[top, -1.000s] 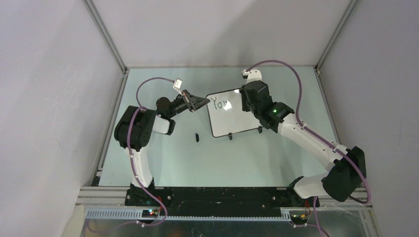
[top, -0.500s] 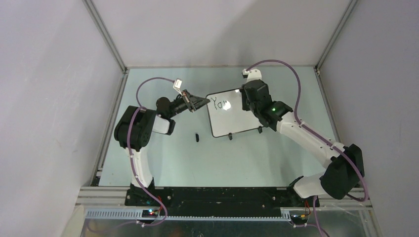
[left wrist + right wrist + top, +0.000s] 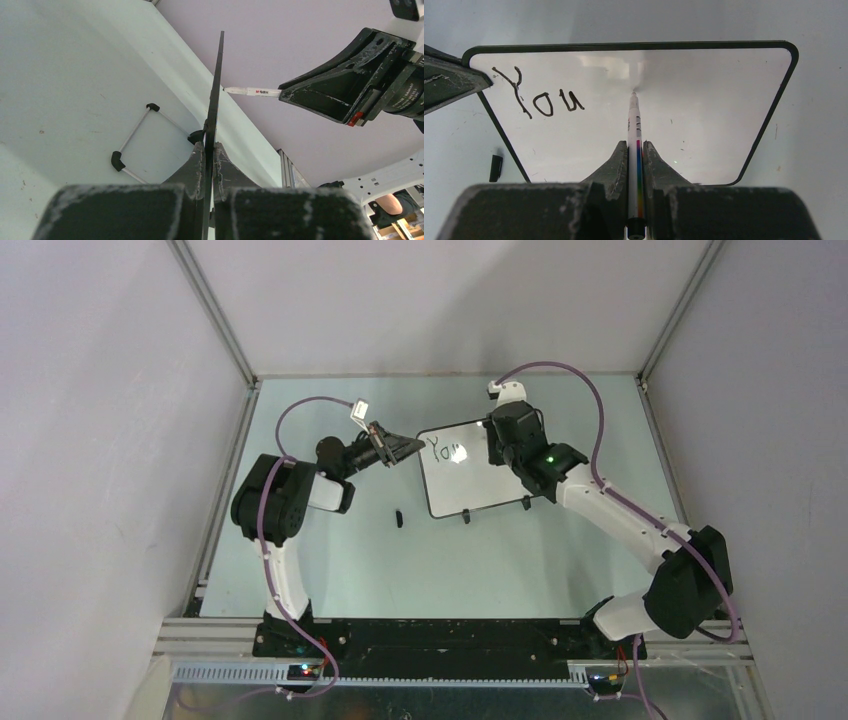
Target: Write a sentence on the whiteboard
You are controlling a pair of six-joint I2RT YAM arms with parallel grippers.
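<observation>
Whiteboard [image 3: 704, 115] edge sits pinched between left fingers [image 3: 194, 167] (right fingers [image 3: 614, 165] grip marker [image 3: 635, 130]).

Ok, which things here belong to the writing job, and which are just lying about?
In the job: whiteboard, clamped by left claw; marker in right claw; the written "You".
Lying about: small black piece on the table, maybe a cap.

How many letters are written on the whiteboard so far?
3: Y, o and u, side by side in the whiteboard's upper left corner in the right wrist view. The marker tip could hide a fresh stroke.
</observation>
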